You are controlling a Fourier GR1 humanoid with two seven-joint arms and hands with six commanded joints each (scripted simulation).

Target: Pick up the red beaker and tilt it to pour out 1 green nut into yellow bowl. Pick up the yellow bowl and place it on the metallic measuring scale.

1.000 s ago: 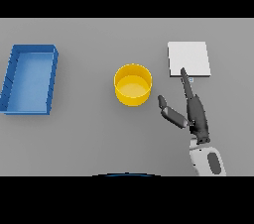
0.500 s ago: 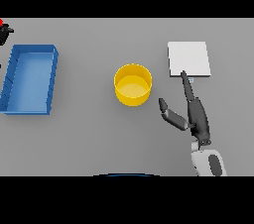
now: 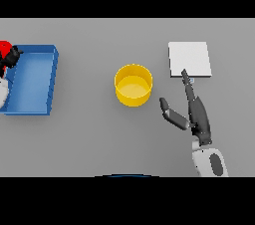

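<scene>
The yellow bowl [image 3: 133,85] stands upright mid-table, and I see no nut in it. To its right, farther back, lies the pale square measuring scale [image 3: 189,58]. My right hand [image 3: 198,115] rests between them, open, with straight fingers pointing at the scale's near edge and the thumb spread toward the bowl, touching neither. At the far left edge my left hand [image 3: 13,56] is curled round the red beaker [image 3: 4,48], which is mostly cut off by the frame. No green nut shows.
A blue open tray [image 3: 52,80] lies at the left, just beside the left hand and beaker. Bare grey table lies between the tray and the bowl and along the front.
My left hand with the red beaker has come into view at the left edge, by the tray's far corner. My right hand has stayed much where it was.
</scene>
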